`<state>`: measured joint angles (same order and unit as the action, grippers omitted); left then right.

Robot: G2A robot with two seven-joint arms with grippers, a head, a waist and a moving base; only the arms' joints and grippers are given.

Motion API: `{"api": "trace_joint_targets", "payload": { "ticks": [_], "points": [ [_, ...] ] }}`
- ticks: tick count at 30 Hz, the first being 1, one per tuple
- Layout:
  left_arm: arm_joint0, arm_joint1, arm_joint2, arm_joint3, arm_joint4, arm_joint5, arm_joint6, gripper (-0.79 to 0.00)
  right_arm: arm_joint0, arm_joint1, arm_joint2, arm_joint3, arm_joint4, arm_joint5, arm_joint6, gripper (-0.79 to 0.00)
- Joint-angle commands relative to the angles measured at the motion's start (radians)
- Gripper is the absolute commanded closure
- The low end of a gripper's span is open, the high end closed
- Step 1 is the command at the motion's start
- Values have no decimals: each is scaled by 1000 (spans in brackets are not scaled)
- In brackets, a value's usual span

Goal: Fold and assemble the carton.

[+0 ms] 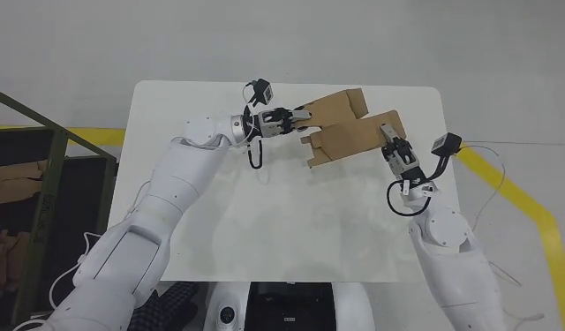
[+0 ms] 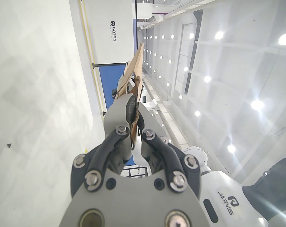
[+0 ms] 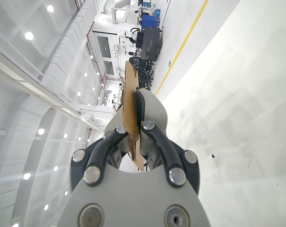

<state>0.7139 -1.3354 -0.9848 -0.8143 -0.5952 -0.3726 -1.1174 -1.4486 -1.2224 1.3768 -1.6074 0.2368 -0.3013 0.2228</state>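
Over the table (image 1: pixel 265 216), both arms' fingers (image 2: pixel 117 116) pinch carton (image 1: pixel 349 137).

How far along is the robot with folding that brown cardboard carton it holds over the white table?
Done: the brown cardboard carton is picked up, off the white table. In hand: the left gripper and the right gripper each pinch one end of it. Left: most folding, I'd judge; its panels look only partly bent, and no box shape shows yet.
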Motion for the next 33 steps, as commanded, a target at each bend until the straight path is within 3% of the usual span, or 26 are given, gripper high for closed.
{"api": "trace_joint_targets", "payload": {
  "ticks": [1, 3, 4, 5, 6, 7, 22, 33],
  "points": [
    [0, -1, -1, 0, -2, 1, -1, 0, -1, -1, 1, -3, 1, 0, 0, 0],
    [0, -2, -2, 1, -2, 1, -4, 0, -2, -1, 2, -5, 1, 1, 2, 0],
    [0, -2, -2, 2, -2, 1, -5, 0, -2, -2, 3, -5, 3, 2, 4, -99],
    [0, -2, -3, 3, -3, 1, -6, 0, -3, -2, 5, -5, 5, 5, 4, -323],
    [0, -3, -5, 5, -6, 2, -8, 0, -3, -2, 7, -4, 8, 7, 5, -489],
    [0, -2, -8, 7, -8, 1, -12, 0, -3, -2, 11, -1, 12, 11, 6, -785],
    [-4, 14, -46, 38, -1, -9, -132, 0, 52, 13, 113, 101, 66, 36, 158, -785],
    [-10, 9, -44, 77, -37, -68, -247, 0, 176, 28, 124, 216, 349, 37, 693, -785]
  ]
}}
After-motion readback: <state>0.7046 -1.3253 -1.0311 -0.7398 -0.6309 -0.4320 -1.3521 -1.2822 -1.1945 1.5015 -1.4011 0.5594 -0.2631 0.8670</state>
